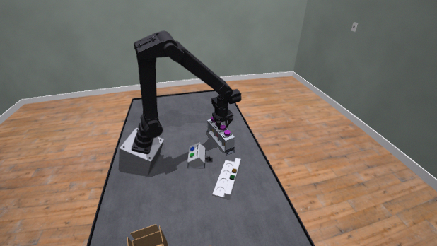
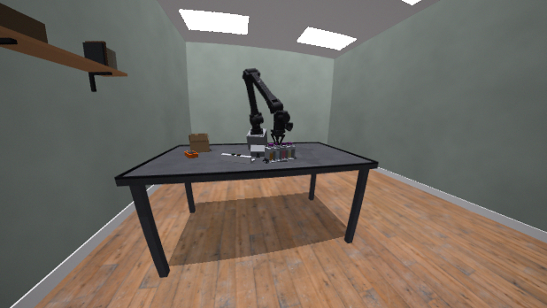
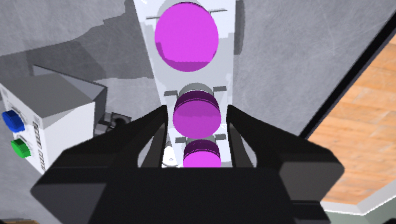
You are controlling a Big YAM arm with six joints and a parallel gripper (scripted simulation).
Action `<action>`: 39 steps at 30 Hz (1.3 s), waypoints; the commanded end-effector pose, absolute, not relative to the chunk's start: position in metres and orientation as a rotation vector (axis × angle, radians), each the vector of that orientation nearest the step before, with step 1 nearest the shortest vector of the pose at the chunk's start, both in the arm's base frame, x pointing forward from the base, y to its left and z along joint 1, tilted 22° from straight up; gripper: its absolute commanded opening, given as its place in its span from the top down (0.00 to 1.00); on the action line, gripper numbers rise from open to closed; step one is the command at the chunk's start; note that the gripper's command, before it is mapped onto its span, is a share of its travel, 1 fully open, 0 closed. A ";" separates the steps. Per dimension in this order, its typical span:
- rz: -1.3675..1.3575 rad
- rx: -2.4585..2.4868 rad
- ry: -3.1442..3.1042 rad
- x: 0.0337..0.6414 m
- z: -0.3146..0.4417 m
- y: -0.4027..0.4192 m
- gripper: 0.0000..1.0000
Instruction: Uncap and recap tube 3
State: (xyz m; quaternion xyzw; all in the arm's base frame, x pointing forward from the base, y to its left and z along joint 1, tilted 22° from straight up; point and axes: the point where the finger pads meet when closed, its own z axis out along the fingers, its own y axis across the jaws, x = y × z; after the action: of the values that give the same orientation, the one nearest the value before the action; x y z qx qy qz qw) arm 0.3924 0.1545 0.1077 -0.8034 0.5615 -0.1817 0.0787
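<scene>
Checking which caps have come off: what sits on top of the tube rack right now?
Magenta caps top the tube rack, and the open tool straddles one cap with gaps at both fingers. The arm hides the far end from above, so a fourth cap can't be confirmed.

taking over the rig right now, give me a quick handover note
Hand: open, holding nothing. Its fingers stand either side of a middle purple cap, with gaps showing on both sides.
Things: every cap in view sits on its tube in the decapping station. All four nests in the cap tray are empty. The key housing stands between the arm's base and the tray.
Done: cannot be told from this moment, and the lamps are too small to read.
Left: confirm which tube this is and whether the cycle has run. After the remaining steps, press READY.
</scene>
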 end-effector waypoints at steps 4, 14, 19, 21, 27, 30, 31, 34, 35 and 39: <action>-0.488 -2.001 2.062 0.396 0.118 0.155 0.51; -0.398 -1.470 2.379 0.401 0.130 0.160 0.51; -0.355 -1.256 2.473 0.402 0.134 0.162 0.51; -0.334 -1.153 2.519 0.401 0.132 0.163 0.51; -0.265 -0.830 2.620 0.400 0.133 0.165 0.51; -0.215 -0.592 2.670 0.399 0.134 0.165 0.51; -0.214 -0.591 2.668 0.399 0.135 0.165 0.51; -0.214 -0.591 2.668 0.399 0.135 0.166 0.51; -0.214 -0.591 2.668 0.399 0.135 0.166 0.51; -0.217 -0.594 2.676 0.399 0.132 0.166 0.51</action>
State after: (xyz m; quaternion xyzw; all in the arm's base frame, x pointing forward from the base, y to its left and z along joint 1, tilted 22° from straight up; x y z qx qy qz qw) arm 0.3892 0.1526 0.1119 -0.2276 0.9536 -0.0846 0.1780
